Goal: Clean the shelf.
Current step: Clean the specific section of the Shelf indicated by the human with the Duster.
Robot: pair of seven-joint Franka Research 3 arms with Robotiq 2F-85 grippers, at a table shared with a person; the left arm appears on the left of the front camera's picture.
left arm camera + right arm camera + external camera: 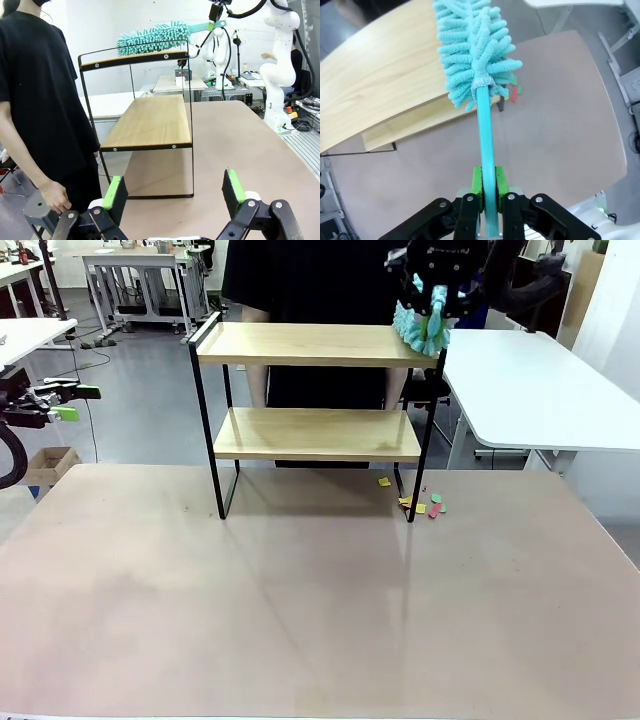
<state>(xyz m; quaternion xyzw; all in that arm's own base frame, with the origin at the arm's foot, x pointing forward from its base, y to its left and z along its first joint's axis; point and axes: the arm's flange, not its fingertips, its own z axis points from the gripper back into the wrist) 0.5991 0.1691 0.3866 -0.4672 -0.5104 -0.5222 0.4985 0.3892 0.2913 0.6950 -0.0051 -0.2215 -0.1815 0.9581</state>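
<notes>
Sweeping is best done flat along the shelf (310,343), duster (472,55) clamped in the right gripper (488,184); the left gripper (174,192) is parked open.

floor: grey (140,430) | far left: white desks (125,256) | right: white side table (530,390) | left, on floor: cardboard box (50,465)

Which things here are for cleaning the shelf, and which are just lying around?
For the job:
- shelf
- fluffy teal duster, at the right end of the shelf's top
- right gripper, shut on the duster's handle

Just lying about:
- coloured scraps on the table by the shelf's leg
- cardboard box on the floor
- left gripper, open, off to the side
</notes>
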